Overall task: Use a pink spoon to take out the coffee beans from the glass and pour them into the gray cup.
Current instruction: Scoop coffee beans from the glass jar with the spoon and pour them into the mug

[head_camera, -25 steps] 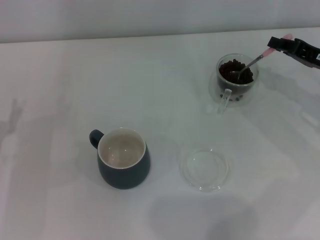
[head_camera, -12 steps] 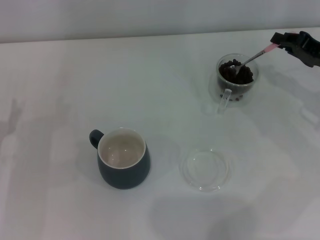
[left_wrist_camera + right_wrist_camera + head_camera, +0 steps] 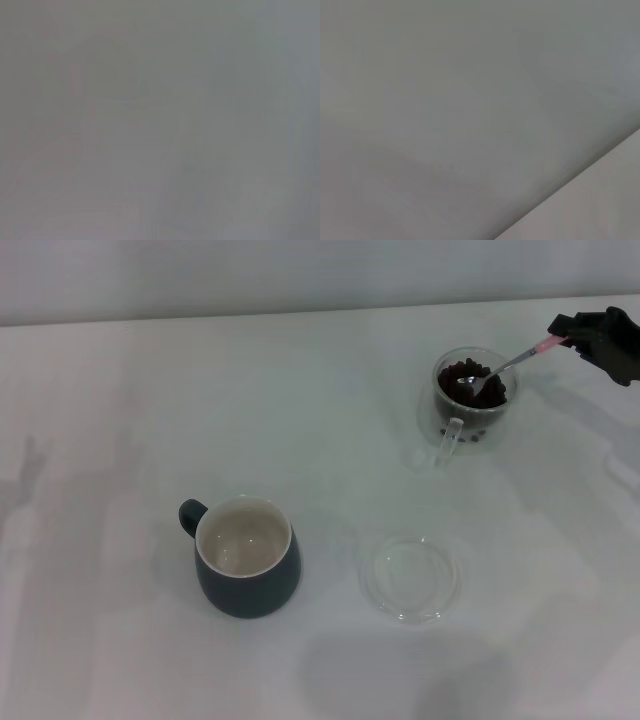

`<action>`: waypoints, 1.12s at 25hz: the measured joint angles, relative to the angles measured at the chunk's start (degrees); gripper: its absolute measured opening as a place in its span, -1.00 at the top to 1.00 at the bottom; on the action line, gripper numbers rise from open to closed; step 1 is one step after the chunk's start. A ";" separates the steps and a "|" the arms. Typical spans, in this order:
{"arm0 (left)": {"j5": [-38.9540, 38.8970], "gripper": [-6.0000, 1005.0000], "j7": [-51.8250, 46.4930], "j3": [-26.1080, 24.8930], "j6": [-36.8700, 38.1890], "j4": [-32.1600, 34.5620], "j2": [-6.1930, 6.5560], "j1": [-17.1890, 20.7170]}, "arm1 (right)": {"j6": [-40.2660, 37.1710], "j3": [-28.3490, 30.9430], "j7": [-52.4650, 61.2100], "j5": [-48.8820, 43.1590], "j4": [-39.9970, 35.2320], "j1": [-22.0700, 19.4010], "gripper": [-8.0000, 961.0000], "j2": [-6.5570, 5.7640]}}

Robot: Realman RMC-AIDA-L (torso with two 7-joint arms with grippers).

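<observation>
In the head view, the glass (image 3: 470, 400) stands at the far right of the table and holds a heap of coffee beans (image 3: 475, 390). My right gripper (image 3: 572, 332) comes in from the right edge and is shut on the pink handle of the pink spoon (image 3: 510, 362). The spoon slants down to the left, with its metal bowl resting on the beans. The gray cup (image 3: 245, 555) stands at front left of centre, upright, its cream inside showing no beans. My left gripper is out of view. The left wrist view shows only blank grey; the right also shows a slanting edge and a paler surface.
A flat round clear glass dish (image 3: 408, 575) lies on the white table (image 3: 120, 420) to the right of the gray cup, in front of the glass.
My right gripper has shifted slightly right and turned, tilting the spoon. The spoon's bowl stays in the beans in the glass. The gray cup and the dish have not moved.
</observation>
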 joint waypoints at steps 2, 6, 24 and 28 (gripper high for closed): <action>0.00 -0.76 -0.01 -0.01 0.00 0.00 0.00 0.00 | 0.13 0.00 1.09 -0.02 0.11 -0.01 0.68 -0.22; 0.00 -0.76 -0.02 -0.01 0.00 0.00 0.00 0.01 | 0.23 0.01 4.12 -0.02 0.35 -0.07 0.68 -0.76; -0.70 -0.76 0.02 -0.01 -0.24 -0.01 -0.10 0.64 | 5.63 3.13 10.31 0.79 5.08 0.21 0.68 -4.42; -0.71 -0.76 0.03 -0.01 -0.17 0.00 -0.18 0.65 | 8.60 2.69 12.44 0.59 5.16 0.65 0.68 -5.00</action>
